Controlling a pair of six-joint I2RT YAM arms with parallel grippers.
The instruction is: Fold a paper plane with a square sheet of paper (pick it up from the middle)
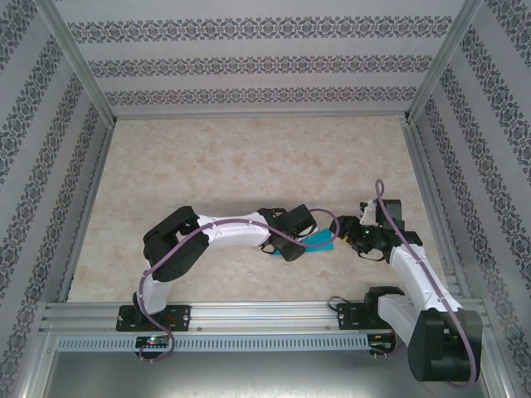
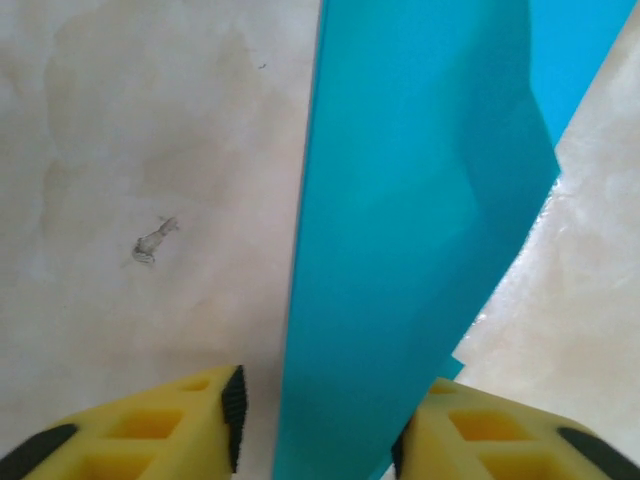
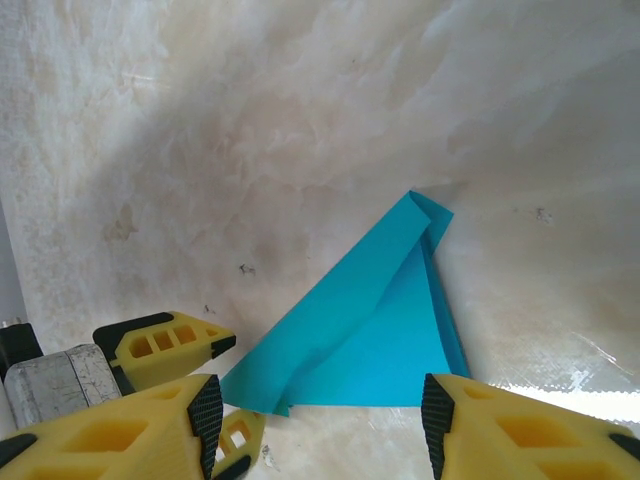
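Note:
The turquoise sheet of paper (image 1: 322, 242) lies on the table between the two wrists, folded into a pointed triangle with layered flaps (image 3: 370, 330). My left gripper (image 1: 290, 245) straddles its narrow end. In the left wrist view the paper (image 2: 420, 200) runs up between the yellow fingers of the left gripper (image 2: 320, 430). It touches the right pad, and a gap of bare table shows beside the left pad. My right gripper (image 3: 320, 415) stands open just short of the paper's straight edge, nothing between its pads. The left gripper (image 3: 237, 385) flanks the paper's lower left corner.
The marbled tabletop (image 1: 249, 157) stretches away behind both arms. Patterned walls and metal posts (image 1: 79, 79) close in three sides. An aluminium rail (image 1: 265, 315) runs along the near edge. A small dark smudge (image 2: 150, 240) marks the table left of the paper.

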